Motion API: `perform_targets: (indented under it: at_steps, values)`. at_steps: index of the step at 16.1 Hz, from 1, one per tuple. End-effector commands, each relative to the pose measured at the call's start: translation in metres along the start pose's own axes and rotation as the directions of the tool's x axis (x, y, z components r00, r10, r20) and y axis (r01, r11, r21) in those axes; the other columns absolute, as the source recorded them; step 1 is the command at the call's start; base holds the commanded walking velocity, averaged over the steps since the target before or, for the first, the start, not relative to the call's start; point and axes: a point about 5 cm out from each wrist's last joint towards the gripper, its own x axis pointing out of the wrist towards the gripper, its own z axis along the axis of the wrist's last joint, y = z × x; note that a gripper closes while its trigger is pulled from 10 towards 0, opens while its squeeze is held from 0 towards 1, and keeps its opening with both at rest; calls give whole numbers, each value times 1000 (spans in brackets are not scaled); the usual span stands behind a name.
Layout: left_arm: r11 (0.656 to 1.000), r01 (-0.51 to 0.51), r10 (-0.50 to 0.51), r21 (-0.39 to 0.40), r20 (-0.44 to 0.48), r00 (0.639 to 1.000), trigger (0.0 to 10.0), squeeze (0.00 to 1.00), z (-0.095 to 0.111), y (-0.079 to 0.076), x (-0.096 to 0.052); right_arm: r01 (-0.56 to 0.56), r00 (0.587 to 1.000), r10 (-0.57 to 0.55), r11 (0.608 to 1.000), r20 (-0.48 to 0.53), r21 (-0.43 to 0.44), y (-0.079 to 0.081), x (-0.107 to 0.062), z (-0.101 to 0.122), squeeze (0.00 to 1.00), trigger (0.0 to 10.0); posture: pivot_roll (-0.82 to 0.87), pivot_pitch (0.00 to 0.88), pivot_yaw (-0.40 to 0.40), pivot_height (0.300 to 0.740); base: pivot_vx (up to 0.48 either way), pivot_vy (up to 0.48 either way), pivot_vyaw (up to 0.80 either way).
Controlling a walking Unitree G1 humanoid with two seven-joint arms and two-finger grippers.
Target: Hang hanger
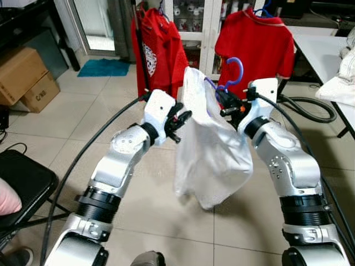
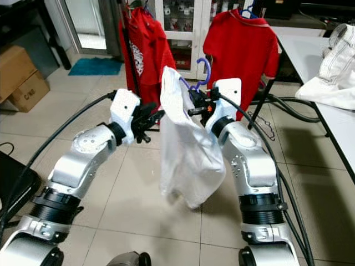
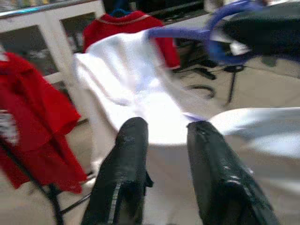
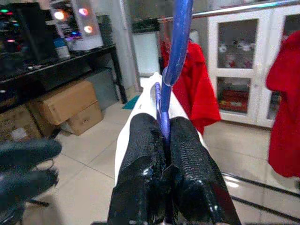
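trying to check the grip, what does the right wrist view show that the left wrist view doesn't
Right wrist view: the right end effector with both fingers shut on the blue hanger, cardboard boxes on the floor, and a black shelf of lit equipment.

Left wrist view: the left end effector with fingers parted, holding nothing, close to the white garment.

Both: the blue hanger, the white garment draped on it, red shirts and the white glass-door cabinet behind.

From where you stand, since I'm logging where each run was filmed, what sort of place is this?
Probably a workroom or lab more than a lived-in home: tiled floor, stacked cardboard boxes, a glass-fronted white cabinet, and red shirts hung on a rack. The right gripper holds a blue hanger carrying a white garment.
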Motion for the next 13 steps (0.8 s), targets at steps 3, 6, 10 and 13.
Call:
perform_targets:
  at_steps: [3,6,10,13]
  values:
    - [989,-134,130,56,68,989,10000,1000,17,66,-29,-163,984,166,986,68,-46,1,-11,19,0,10000,-25,0,87,740,0,0,0]
    - [992,-25,17,122,71,997,10000,1000,24,100,-64,-318,944,321,947,73,-47,-6,-28,26,0,10000,-14,0,80,740,0,0,0]
    - [990,71,-65,122,-54,996,10000,827,4,113,-76,-489,869,492,870,54,-64,-4,-42,32,0,10000,-14,0,79,740,0,0,0]
    - [992,107,-101,73,-79,992,10000,0,-7,113,-70,-558,825,561,828,72,-61,1,-48,39,0,10000,-21,0,83,740,0,0,0]
